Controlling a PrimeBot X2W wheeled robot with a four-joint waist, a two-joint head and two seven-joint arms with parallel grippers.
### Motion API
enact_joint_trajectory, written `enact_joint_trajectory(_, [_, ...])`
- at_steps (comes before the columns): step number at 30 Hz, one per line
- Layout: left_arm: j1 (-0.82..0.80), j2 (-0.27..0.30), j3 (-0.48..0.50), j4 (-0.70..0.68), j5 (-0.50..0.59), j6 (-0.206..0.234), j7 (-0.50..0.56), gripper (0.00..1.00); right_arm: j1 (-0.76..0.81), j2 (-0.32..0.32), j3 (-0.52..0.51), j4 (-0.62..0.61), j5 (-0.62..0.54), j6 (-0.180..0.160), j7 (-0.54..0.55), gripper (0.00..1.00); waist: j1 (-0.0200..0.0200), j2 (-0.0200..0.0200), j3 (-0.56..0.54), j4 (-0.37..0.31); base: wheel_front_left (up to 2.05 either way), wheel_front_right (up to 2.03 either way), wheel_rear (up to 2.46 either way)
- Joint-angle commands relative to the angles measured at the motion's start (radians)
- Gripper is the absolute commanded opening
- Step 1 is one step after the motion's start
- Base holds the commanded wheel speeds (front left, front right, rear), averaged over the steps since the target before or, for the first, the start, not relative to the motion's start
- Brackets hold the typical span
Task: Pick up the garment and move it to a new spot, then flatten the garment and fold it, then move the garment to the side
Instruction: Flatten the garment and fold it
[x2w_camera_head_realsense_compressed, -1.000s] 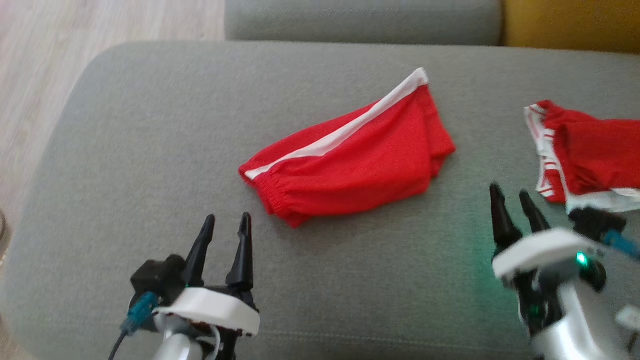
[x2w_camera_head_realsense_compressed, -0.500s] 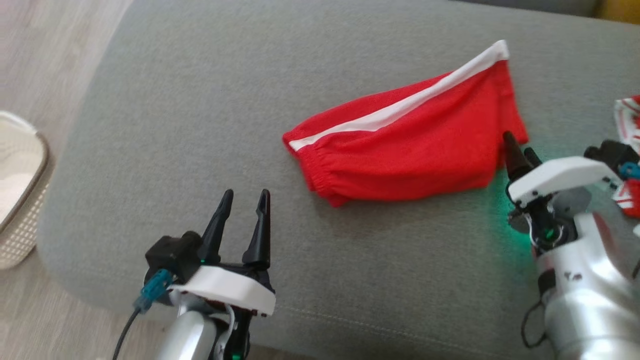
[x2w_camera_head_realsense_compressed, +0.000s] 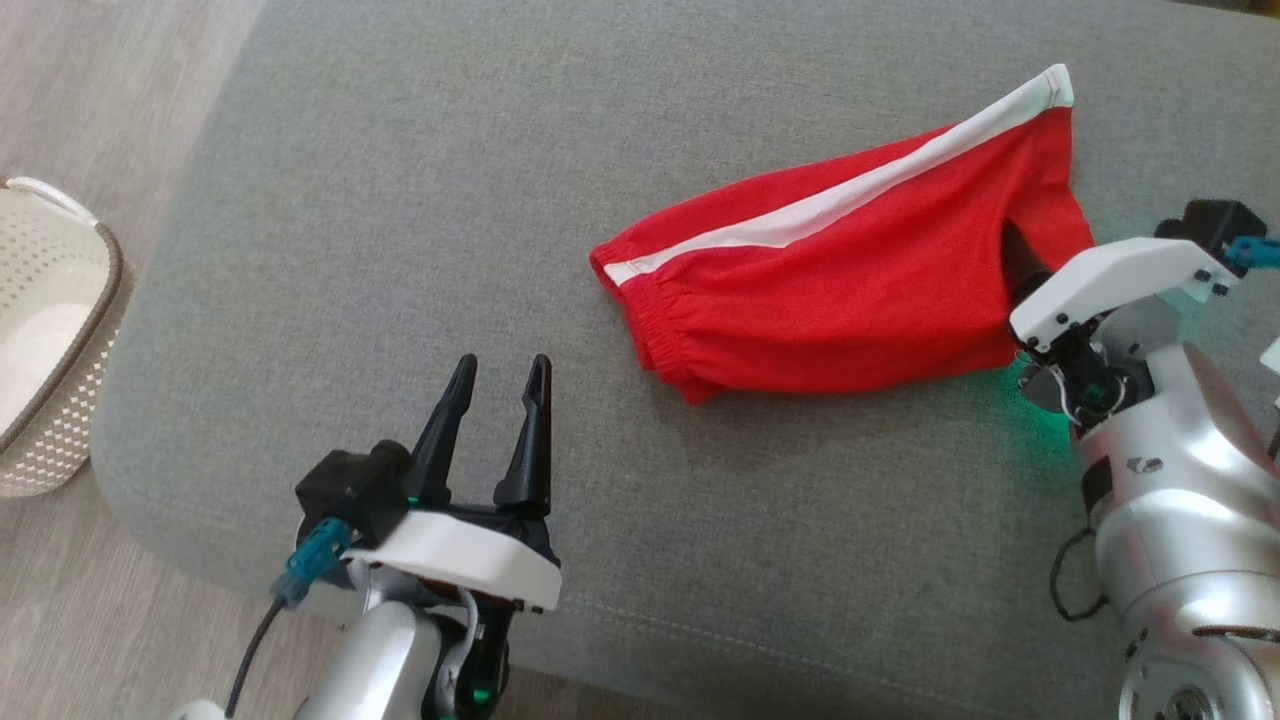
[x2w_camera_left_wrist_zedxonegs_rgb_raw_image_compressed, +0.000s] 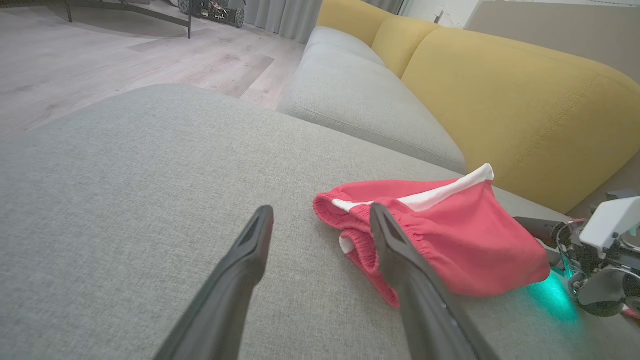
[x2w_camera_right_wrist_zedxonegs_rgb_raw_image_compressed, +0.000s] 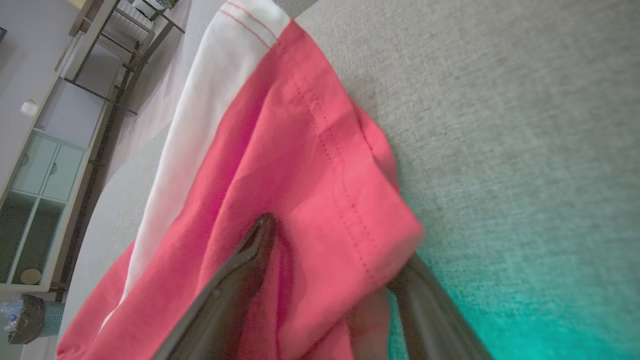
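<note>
While the pale basket (x2w_camera_head_realsense_compressed: 55, 440) stands at the left edge of the head view, beside the grey cushion (x2w_camera_head_realsense_compressed: 380, 180), the left gripper (x2w_camera_head_realsense_compressed: 504, 362) hovers left of centre in the lower half, its two fingers moderately spread with nothing between them. Up and to the right of those fingertips, near but not touching, lies the elastic waistband (x2w_camera_head_realsense_compressed: 660, 335) of the red garment (x2w_camera_head_realsense_compressed: 830, 275), a pair of shorts resting on the cushion in the right half of the frame. Its long axis slants from that waistband at the lower left up to the leg hem (x2w_camera_head_realsense_compressed: 1065, 170) at the upper right, and the white stripe (x2w_camera_head_realsense_compressed: 800, 220) follows the upper edge. The garment thus points its waist toward the left gripper and its hem toward the right one. At the right edge, the right gripper (x2w_camera_head_realsense_compressed: 1018, 250) is much the nearer, reaching into the cloth. In the right wrist view its fingers (x2w_camera_right_wrist_zedxonegs_rgb_raw_image_compressed: 240, 270) stand apart, one lying on top of the red fabric and the other passing under the hem's corner. They straddle the hem without pinching it. Closing on that hem looks like what the coming move turns on. Whether this serves the carry to a new spot or the shift aside cannot be told.
</note>
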Motion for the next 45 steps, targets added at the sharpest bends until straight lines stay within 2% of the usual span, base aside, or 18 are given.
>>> enact_joint_trajectory(1, [-0.035, 0.001, 0.026, -0.037, -0.008, 0.008, -0.012, 1.00, -0.005, 0.020, 0.032, 0.020, -0.010, 0.007, 0.026, 0.00, 0.0000, -0.0001, -0.001, -0.003, 0.00, 0.00, 0.00])
enact_joint_trajectory(10, [-0.029, 0.001, 0.039, -0.029, -0.002, 0.006, -0.012, 1.00, 0.002, 0.018, 0.073, 0.003, -0.037, 0.007, -0.091, 0.00, 0.0000, -0.0001, -0.032, -0.033, 0.00, 0.00, 0.00])
enact_joint_trajectory(18, [-0.012, 0.001, 0.045, -0.021, 0.002, 0.002, -0.012, 1.00, 0.057, -0.005, 0.061, -0.040, -0.035, 0.007, -0.179, 0.00, 0.0000, -0.0001, -0.072, -0.081, 0.00, 0.00, 0.00])
enact_joint_trajectory(27, [0.003, 0.001, 0.054, -0.021, 0.006, 0.002, -0.012, 1.00, 0.154, -0.016, 0.023, -0.096, -0.049, 0.007, -0.205, 0.00, 0.0000, -0.0001, -0.109, -0.147, 0.00, 0.00, 0.00])
enact_joint_trajectory(33, [0.003, 0.001, 0.038, -0.011, 0.004, -0.004, -0.012, 1.00, 0.163, -0.007, 0.022, -0.152, -0.092, 0.007, -0.231, 0.00, 0.0000, -0.0001, -0.117, -0.154, 0.00, 0.00, 0.00])
enact_joint_trajectory(39, [0.005, 0.001, 0.041, -0.006, 0.003, -0.005, -0.012, 1.00, 0.185, 0.014, 0.124, -0.268, -0.073, 0.007, -0.276, 0.00, 0.0000, -0.0001, -0.135, -0.128, 0.00, 0.00, 0.00])
enact_joint_trajectory(45, [0.022, 0.001, 0.047, -0.002, 0.004, -0.009, -0.012, 1.00, 0.257, 0.020, 0.361, -0.422, -0.001, 0.007, -0.287, 0.00, 0.0000, -0.0001, -0.155, -0.099, 0.00, 0.00, 0.00])
